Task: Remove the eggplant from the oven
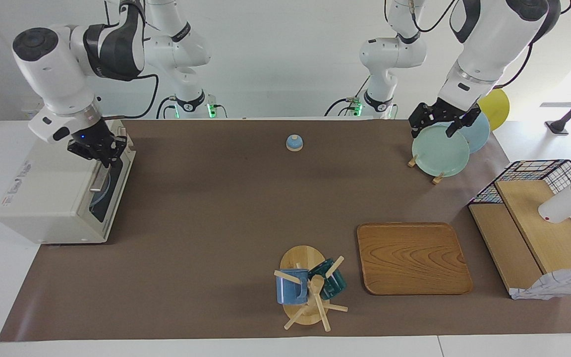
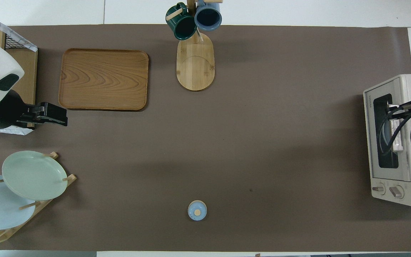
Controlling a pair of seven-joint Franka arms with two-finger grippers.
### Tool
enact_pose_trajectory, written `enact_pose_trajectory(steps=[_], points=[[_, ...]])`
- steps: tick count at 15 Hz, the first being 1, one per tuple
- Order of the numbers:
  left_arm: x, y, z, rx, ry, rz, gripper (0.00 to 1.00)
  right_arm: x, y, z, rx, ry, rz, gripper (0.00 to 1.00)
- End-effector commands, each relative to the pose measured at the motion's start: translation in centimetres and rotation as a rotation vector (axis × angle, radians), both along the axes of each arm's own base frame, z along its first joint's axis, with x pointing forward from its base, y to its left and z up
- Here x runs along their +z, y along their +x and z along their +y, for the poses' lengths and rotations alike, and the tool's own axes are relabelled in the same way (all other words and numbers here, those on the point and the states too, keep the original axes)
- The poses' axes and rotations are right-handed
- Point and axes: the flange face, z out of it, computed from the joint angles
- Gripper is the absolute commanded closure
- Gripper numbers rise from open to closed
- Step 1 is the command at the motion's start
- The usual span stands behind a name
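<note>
Right gripper (image 1: 103,157), fingertips closed, sits at the upper end of the handle (image 1: 100,174) on the oven (image 1: 52,198), whose door is still up (eggplant not visible, presumably inside). Door-opening is in hand; next, draw the handle outward and down. Left gripper (image 1: 439,126), jaws spread, waits well away from the oven.

Cream-white oven (image 1: 52,193), door shut, at the right arm's end.

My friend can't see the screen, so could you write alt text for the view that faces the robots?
The right gripper is shut on the handle of a closed cream oven at its end of a brown table. The left gripper waits open over a rack of plates. A wooden tray and a mug stand lie farther out.
</note>
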Motion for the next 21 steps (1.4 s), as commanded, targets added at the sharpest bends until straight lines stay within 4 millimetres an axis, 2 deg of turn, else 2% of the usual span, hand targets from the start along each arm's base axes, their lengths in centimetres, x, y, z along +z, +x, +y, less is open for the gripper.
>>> enact_pose_trajectory(steps=[1,4,7,12,17,19,21], points=[[0.3,-0.3,0.5,-0.002,0.015,0.001,0.00,-1.9,-1.1,-0.5,-0.024,-0.019,0.011,1.00],[0.3,-0.3,0.5,-0.002,0.015,0.001,0.00,-3.2,-1.6,-0.8,-0.015,-0.039,0.026,1.00],[0.3,-0.3,0.5,-0.002,0.015,0.001,0.00,-3.4,-1.6,-1.4,-0.020,-0.049,0.026,1.00],[0.3,-0.3,0.5,-0.002,0.015,0.001,0.00,-4.1,-2.4,-3.7,-0.047,-0.047,0.041,1.00],[0.3,-0.3,0.5,-0.002,0.015,0.001,0.00,-5.9,-2.2,-3.3,-0.033,-0.046,0.011,1.00],[0.3,-0.3,0.5,-0.002,0.015,0.001,0.00,-6.0,-1.7,-2.7,-0.023,-0.047,-0.010,1.00],[0.3,-0.3,0.5,-0.002,0.015,0.001,0.00,-6.9,-1.3,-1.6,-0.009,-0.040,-0.015,1.00]])
